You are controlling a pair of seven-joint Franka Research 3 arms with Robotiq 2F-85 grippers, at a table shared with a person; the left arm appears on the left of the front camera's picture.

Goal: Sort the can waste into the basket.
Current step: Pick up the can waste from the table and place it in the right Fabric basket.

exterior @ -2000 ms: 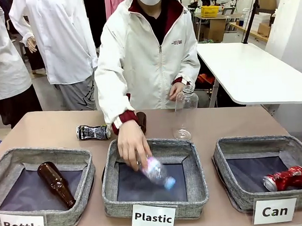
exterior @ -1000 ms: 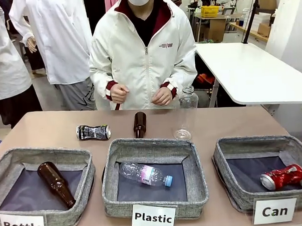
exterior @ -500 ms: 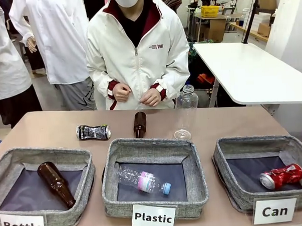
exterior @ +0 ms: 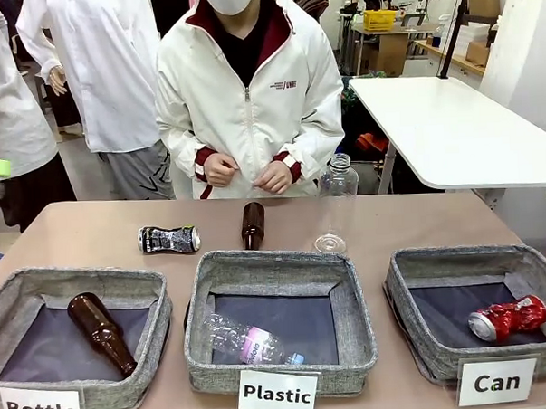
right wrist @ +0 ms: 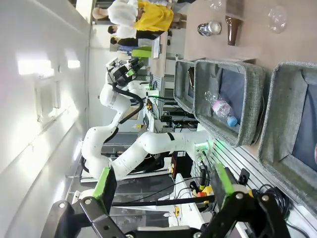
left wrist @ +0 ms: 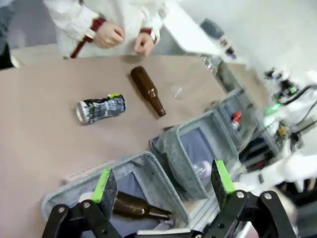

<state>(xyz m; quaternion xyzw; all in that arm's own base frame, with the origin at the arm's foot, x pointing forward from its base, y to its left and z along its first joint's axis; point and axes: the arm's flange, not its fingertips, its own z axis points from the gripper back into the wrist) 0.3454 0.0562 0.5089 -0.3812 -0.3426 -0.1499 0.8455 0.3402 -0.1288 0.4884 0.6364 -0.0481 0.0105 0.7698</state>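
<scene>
front view from my end: red can (exterior: 508, 318) lies in the basket (exterior: 410, 278), black can (exterior: 168, 239) sits on the table (exterior: 419, 218) beyond the bins. left gripper (left wrist: 162, 169) and right gripper (right wrist: 162, 173) both spread wide, empty.

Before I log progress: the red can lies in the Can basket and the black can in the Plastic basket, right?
Not quite: the front view shows the red can in the Can basket, but the black can lies on the table, in no basket.

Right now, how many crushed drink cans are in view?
2. The red can lies inside the Can basket; the black can lies on the table, beyond the Bottle basket. None seems hidden.
</scene>
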